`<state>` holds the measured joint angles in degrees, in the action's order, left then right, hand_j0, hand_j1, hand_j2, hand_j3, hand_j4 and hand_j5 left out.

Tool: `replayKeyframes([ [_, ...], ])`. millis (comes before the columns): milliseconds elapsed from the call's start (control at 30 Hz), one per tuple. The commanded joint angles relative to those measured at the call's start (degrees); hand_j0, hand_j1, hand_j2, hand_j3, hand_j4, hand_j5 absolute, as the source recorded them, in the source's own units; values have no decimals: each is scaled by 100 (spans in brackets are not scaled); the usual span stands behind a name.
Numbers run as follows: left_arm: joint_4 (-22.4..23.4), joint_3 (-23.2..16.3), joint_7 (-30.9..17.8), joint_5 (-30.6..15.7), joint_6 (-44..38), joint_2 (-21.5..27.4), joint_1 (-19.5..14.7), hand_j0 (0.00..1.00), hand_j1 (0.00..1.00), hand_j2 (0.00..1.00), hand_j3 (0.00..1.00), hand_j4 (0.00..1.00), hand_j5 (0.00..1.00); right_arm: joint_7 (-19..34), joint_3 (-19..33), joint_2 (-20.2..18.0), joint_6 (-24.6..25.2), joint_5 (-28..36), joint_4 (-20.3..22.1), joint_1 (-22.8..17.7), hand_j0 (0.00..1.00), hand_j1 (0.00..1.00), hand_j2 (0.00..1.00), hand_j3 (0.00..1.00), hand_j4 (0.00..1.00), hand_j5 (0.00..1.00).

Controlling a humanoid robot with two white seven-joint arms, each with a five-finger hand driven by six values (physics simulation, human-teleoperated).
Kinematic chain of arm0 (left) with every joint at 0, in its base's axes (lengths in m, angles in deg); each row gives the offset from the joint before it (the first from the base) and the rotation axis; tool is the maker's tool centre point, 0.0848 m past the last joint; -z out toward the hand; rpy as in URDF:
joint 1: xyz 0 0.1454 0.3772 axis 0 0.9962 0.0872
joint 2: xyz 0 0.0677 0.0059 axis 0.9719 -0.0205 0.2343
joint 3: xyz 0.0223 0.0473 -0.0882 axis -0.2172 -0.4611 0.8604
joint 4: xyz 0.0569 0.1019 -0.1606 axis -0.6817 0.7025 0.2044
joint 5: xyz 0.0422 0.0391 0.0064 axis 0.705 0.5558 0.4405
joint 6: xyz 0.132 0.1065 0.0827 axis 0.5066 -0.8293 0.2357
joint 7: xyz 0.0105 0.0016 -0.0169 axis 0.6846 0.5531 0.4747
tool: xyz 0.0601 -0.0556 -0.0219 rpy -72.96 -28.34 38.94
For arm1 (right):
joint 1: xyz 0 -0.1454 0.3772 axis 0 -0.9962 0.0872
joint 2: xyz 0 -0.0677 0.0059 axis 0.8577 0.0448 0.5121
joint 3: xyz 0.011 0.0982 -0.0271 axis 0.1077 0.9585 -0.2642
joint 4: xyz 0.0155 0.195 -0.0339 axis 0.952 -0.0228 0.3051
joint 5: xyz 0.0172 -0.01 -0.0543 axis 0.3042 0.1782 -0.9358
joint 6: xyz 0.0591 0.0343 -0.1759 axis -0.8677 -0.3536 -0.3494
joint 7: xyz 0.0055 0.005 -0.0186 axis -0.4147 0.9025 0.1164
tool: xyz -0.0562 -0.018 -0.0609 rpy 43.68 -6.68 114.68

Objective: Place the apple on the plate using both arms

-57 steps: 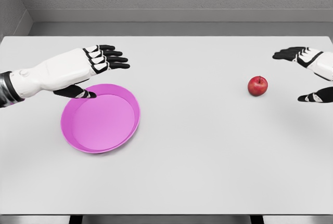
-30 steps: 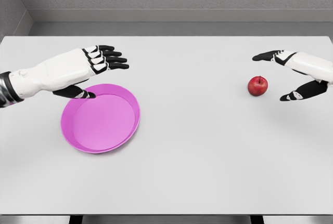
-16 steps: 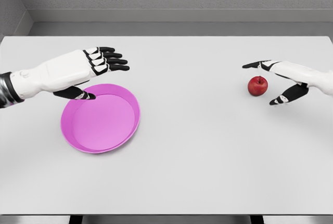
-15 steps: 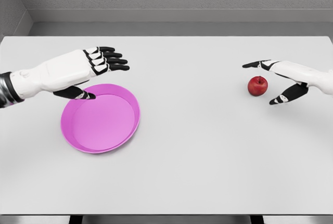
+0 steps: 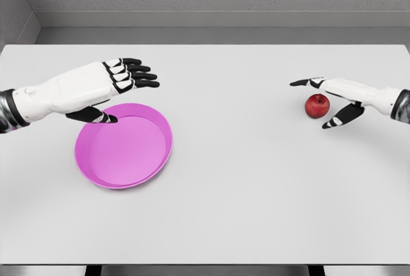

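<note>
Moved since earlier: right hand (image 5: 333,100) is reaching further in from the right edge, now bracketing the apple (image 5: 317,105), which is sitting just where it was
Right hand state: fingers spread apart, thumb below and fingers above the fruit, holding nothing as far as I can tell
Left hand (image 5: 118,84): hovering open over the far rim of the plate (image 5: 97,175), unchanged
Apple location: resting on the table (image 5: 243,199), far right, well apart from the pink plate
Risk: fingertips are likely nudging a round, smooth fruit, so it could be rolling away before a grip is closing
Second risk: long carry or handover across, a loose hold is inviting a drop
Surface: plain white tabletop, offering nothing to stop a roll
Room: grey walls are closing in behind
</note>
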<state>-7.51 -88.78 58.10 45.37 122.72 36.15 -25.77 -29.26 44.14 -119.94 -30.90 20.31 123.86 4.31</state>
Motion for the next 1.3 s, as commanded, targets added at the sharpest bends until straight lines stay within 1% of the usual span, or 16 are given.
replayKeyframes([
  [0, -3, 5, -23, -38, 0, 5, 9, 100, 100, 100, 100, 100, 100, -2, -38, 20, 15, 32, -45, 0, 100, 100, 100, 100, 100, 100],
  [167, -3, 5, -23, -38, 0, -4, 0, 100, 100, 100, 100, 100, 100, -2, -29, 28, 15, -125, -308, 88, 100, 100, 100, 100, 100, 100],
  [233, -3, 5, -31, -38, 0, -4, 9, 100, 100, 100, 100, 100, 100, -2, -29, 116, 15, -310, -440, 97, 100, 100, 100, 100, 100, 100],
  [333, -3, 5, -31, -38, 0, -4, 9, 100, 100, 100, 100, 100, 100, -2, -29, 143, 15, -425, -458, 105, 100, 100, 100, 100, 100, 100],
  [633, -3, -39, -31, -38, 0, -22, 0, 100, 100, 100, 100, 100, 100, -2, -29, 143, 15, -425, -590, 211, 100, 100, 100, 100, 100, 100],
  [900, -3, -39, -102, -38, 0, -30, 0, 100, 100, 100, 100, 100, 100, -2, -82, 248, 15, -433, -739, 281, 100, 100, 100, 100, 100, 100],
  [933, -3, -39, -119, -38, 0, -30, 0, 100, 100, 100, 100, 100, 100, -2, -82, 248, 15, -433, -765, 299, 99, 99, 99, 99, 99, 99],
  [1100, -12, -39, -119, -38, 0, -39, -9, 100, 100, 100, 100, 100, 100, -2, -82, 248, 15, -477, -818, 308, 89, 89, 89, 89, 89, 89],
  [1200, -3, -39, -128, -38, 0, -39, -9, 100, 100, 100, 100, 100, 100, -2, -82, 248, 15, -486, -818, 325, 87, 87, 87, 87, 87, 87],
  [1233, -3, -39, -128, -38, 0, -39, -9, 100, 100, 100, 100, 100, 100, -2, -82, 248, 15, -486, -818, 343, 83, 83, 83, 83, 83, 83],
  [1267, -3, -39, -128, -38, 0, -39, -9, 100, 100, 100, 100, 100, 100, -2, -82, 257, 15, -486, -818, 343, 83, 83, 83, 83, 83, 83],
])
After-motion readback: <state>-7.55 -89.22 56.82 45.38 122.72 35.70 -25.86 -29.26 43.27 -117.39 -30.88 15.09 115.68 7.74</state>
